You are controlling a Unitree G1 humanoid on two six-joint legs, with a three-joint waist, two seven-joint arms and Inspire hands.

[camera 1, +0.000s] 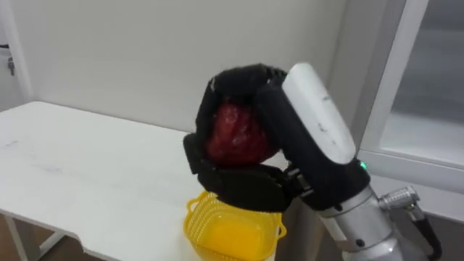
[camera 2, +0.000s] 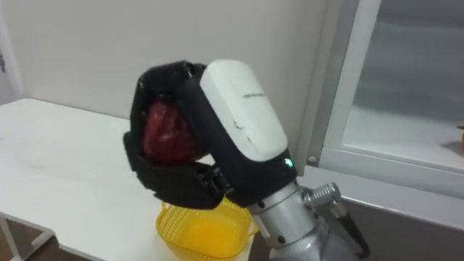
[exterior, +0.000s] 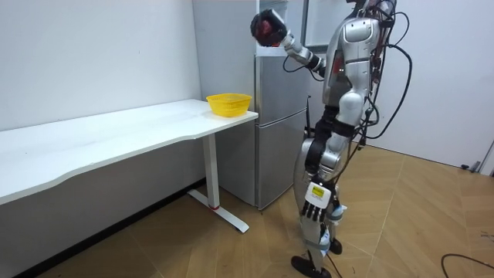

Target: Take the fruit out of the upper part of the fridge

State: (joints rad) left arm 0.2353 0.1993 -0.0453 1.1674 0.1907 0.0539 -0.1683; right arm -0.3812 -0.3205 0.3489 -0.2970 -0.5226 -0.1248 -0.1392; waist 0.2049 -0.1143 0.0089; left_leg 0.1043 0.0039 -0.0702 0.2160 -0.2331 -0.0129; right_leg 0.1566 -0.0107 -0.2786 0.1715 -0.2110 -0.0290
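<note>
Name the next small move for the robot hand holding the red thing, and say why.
Probably lower the right robot hand toward the yellow basket: its fingers are curled round the red item, held above the basket on the white table.

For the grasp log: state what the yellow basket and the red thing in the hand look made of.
The yellow basket: likely moulded plastic, glossy, with slotted lattice walls. The red thing in the right hand: unclear; shiny, bumpy, mottled surface, perhaps fruit or a soft imitation.

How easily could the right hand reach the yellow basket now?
Probably easily: the right hand, holding a red fruit, hovers in open air higher than the basket, with nothing between them.
</note>
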